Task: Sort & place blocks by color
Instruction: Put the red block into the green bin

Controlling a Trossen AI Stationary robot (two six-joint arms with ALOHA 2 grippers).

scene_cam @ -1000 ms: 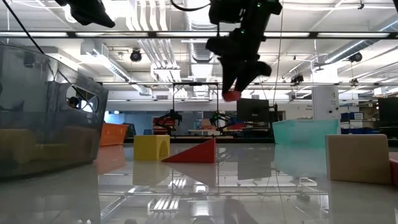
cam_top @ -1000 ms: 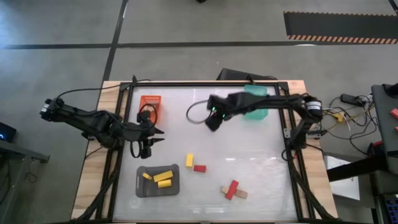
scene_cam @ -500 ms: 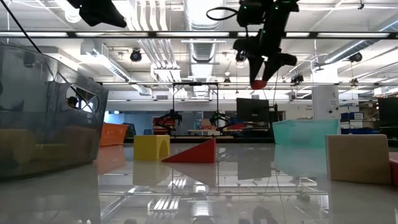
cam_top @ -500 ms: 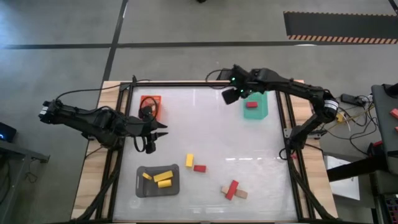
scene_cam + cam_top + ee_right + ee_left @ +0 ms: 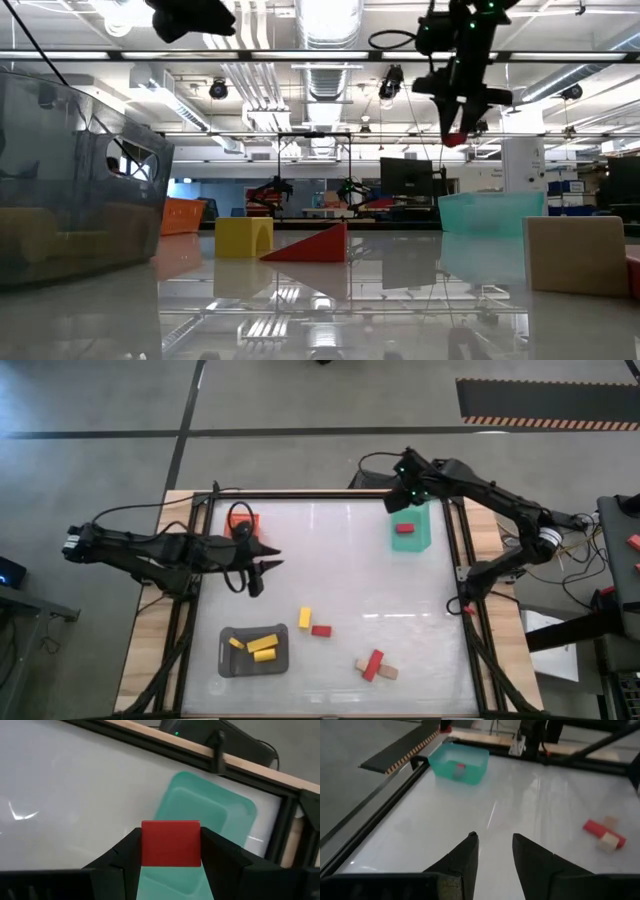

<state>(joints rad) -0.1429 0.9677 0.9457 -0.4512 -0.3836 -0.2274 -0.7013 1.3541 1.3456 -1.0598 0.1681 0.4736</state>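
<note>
A: Where is the right gripper [image 5: 171, 851] now?

B: It has swung across the tabletop [image 5: 340, 575] to hang over the green tray's [image 5: 412, 526] far edge. A second ago it was near the middle, half a second ago just short of the tray. It is clenched on a red block [image 5: 171, 843], which fills the gap between its fingers in the wrist view.

A: Is anything in that tray already?

B: One red piece [image 5: 404, 528] lies inside, just below and ahead of the gripper. So green looks to be the place for red, and the held block seems about to join it.

A: And the left gripper [image 5: 493, 845]?

B: Released, jaws apart with nothing between them. It has crept forward from beside the orange tray [image 5: 243, 522] toward the middle of the tabletop. The loose yellow block [image 5: 305, 617] lies ahead of it, with another red block [image 5: 321, 630] just beyond.

A: What remains?

B: Yellows [image 5: 258, 644] already sit in the grey tray [image 5: 254, 650], behind and to one side of the left gripper. Farther off, a red and tan cluster [image 5: 376, 665] lies unsorted. By that reckoning the job is about half done, and the drop into green is the step in hand.
</note>
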